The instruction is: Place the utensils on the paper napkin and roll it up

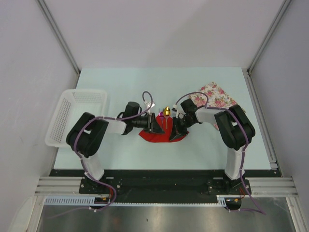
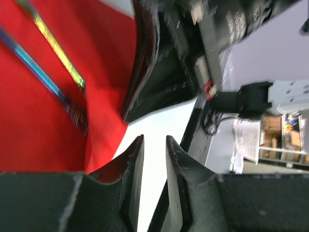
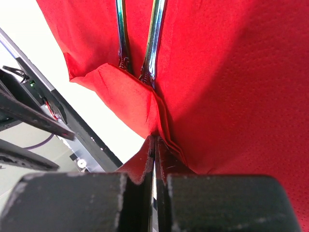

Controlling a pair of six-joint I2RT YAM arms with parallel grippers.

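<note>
Right gripper (image 3: 155, 145) was pinched shut on the near edge of the paper napkin (image 3: 231, 72), with a flap folded over the handle ends. Left gripper (image 2: 154, 143) hovered over the napkin, fingers slightly apart, gripping nothing (only table (image 1: 207, 145) between them). Fork (image 1: 161, 114) and spoon (image 1: 166, 111) lay side by side on the napkin. To roll well, my call: keep the pinch low, turn slowly, and hold the fold tight against the handles so neither slides out.
</note>
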